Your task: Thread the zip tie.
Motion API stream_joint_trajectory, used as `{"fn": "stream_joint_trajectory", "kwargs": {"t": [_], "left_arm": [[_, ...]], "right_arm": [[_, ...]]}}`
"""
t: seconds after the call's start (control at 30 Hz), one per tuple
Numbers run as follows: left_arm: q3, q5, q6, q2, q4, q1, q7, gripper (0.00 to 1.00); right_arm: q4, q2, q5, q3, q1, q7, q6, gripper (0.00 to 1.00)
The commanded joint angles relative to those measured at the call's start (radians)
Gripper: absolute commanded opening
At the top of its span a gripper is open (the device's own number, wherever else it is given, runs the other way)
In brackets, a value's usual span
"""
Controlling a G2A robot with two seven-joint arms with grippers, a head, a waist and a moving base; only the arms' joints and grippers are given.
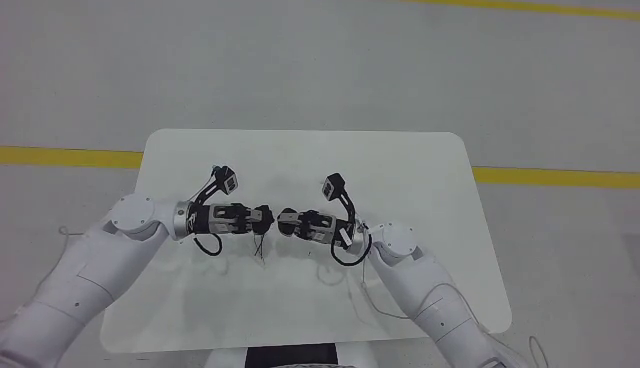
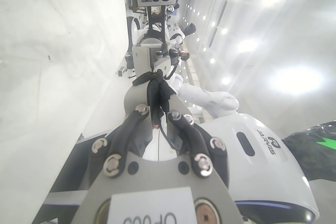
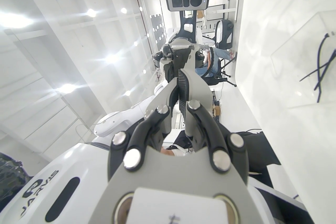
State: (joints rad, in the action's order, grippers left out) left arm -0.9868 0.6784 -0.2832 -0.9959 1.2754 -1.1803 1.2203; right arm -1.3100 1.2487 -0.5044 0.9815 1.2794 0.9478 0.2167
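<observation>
Your left gripper (image 1: 262, 215) was pinched shut on the tie (image 1: 262, 248), with others lying thin and dark under it in a clear tray on the table (image 1: 420, 168), right gripper (image 1: 283, 218) closed narrow, tip-to-tip with it — the tie looked light, springy, slick, so you'd want to grab near its tip.

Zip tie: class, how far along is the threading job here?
Done: the thin black plastic zip tie is lifted off the white table, held in the left gripper, fingers shut. In hand: the right gripper, also shut, meets it tip to tip. Still to do: no threaded loop shows yet.
</observation>
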Motion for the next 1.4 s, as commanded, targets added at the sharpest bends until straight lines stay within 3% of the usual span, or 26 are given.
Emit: {"fn": "stream_joint_trajectory", "kwargs": {"t": [0.0, 0.03, 0.1, 0.33, 0.6, 0.93, 1.03, 1.17, 1.37], "left_arm": [[-0.005, -0.007, -0.035, 0.002, -0.003, -0.001, 0.018, 0.00], [-0.011, -0.008, -0.057, 0.003, -0.012, -0.001, 0.030, 0.00], [-0.026, -0.026, -0.057, 0.005, -0.008, 0.002, 0.054, 0.00], [-0.116, -0.059, -0.057, -0.001, 0.030, -0.032, 0.169, 0.00], [-0.156, -0.132, -0.057, -0.017, 0.091, -0.071, 0.170, 0.00], [-0.157, -0.135, -0.057, -0.018, 0.091, -0.071, 0.170, 0.00], [-0.150, -0.173, -0.041, -0.017, 0.081, -0.073, 0.107, 0.00], [-0.151, -0.172, -0.056, -0.013, 0.061, -0.072, 0.106, 0.00], [-0.167, -0.203, -0.057, -0.004, 0.067, -0.082, 0.102, 0.00]], "right_arm": [[0.002, 0.000, -0.004, 0.002, 0.001, -0.005, -0.001, 0.00], [0.004, 0.000, -0.009, 0.003, 0.001, -0.010, -0.001, 0.00], [0.008, 0.001, -0.017, 0.005, 0.002, -0.016, -0.002, 0.00], [0.017, 0.001, -0.032, 0.010, 0.004, -0.023, -0.001, 0.00], [0.034, 0.004, -0.048, 0.006, -0.003, -0.026, -0.002, 0.00], [0.062, 0.012, -0.063, -0.009, -0.022, -0.030, -0.006, 0.00], [0.068, 0.014, -0.066, -0.012, -0.026, -0.030, -0.004, 0.00], [0.075, 0.014, -0.063, -0.011, -0.028, -0.029, -0.006, 0.00], [0.085, 0.015, -0.061, -0.014, -0.032, -0.028, -0.017, 0.00]]}}
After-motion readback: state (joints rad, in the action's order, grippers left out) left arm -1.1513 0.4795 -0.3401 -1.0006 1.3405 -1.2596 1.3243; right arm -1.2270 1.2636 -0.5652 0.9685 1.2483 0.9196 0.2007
